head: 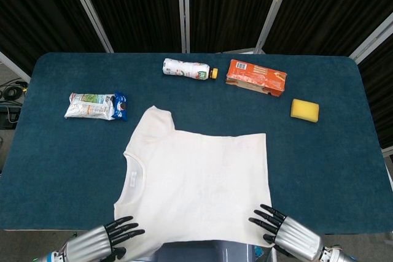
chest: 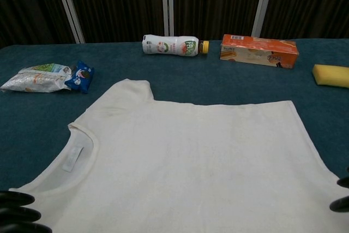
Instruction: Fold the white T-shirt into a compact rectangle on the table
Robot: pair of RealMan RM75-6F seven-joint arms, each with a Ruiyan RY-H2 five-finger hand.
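Note:
The white T-shirt [head: 196, 182] lies flat on the blue table [head: 344, 164], collar to the left, one sleeve pointing to the far side. Its near edge reaches the table's front edge. My left hand [head: 101, 243] holds the near left corner with its fingers spread over the cloth. My right hand [head: 285, 231] holds the near right corner the same way. In the chest view the T-shirt [chest: 185, 156] fills the foreground, and only the dark fingertips [chest: 16, 216] of the left hand and the right hand's fingertips [chest: 342, 195] show at the bottom corners.
Along the far side lie a snack bag [head: 95, 106], a white bottle [head: 189, 69] with a yellow cap, an orange carton [head: 256, 77] and a yellow sponge [head: 304, 110]. My own grey body [head: 202, 251] shows at the bottom edge.

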